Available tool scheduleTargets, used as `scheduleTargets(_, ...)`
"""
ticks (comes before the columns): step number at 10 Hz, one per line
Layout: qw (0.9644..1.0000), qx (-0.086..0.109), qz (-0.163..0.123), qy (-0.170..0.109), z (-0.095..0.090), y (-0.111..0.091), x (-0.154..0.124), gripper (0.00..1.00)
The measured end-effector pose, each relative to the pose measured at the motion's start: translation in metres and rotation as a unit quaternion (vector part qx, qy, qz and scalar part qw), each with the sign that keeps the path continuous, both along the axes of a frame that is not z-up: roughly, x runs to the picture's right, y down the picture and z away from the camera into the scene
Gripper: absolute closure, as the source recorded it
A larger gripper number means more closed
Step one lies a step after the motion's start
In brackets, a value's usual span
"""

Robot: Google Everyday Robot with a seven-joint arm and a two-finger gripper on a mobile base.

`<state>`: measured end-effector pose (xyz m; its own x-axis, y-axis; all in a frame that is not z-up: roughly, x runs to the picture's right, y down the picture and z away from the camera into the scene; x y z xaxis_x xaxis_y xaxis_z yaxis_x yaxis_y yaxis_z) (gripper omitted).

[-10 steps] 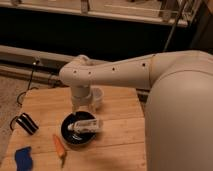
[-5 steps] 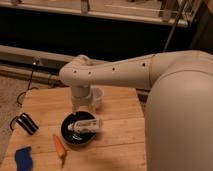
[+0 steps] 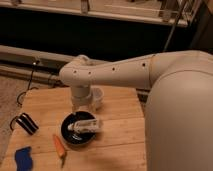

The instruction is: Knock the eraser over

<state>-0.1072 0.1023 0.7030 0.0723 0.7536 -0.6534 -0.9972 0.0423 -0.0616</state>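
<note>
The eraser (image 3: 26,123), a small black block with pale stripes, lies near the left edge of the wooden table (image 3: 120,130). My white arm reaches in from the right and bends down over the table's back middle. My gripper (image 3: 81,106) hangs at the end of it, just behind the black bowl (image 3: 67,136) and well to the right of the eraser, not touching it.
A white tube (image 3: 84,125) lies across the black bowl. An orange carrot (image 3: 60,145) lies left of the bowl. A flat blue wavy-edged piece (image 3: 22,157) is at the front left corner. A white cup-like object (image 3: 97,98) stands behind the bowl. A cable (image 3: 27,82) hangs behind the table's left side.
</note>
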Motion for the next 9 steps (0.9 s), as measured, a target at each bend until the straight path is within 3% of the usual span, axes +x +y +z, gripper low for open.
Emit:
scheduleTargets(8, 1.0000, 0.001, 0.002, -0.005, 0.0006, -0.0020, -0.0029, 0.35)
scheduleTargets(9, 0.9999, 0.007, -0.004, -0.013, -0.0010, -0.0074, -0.0072, 0.40)
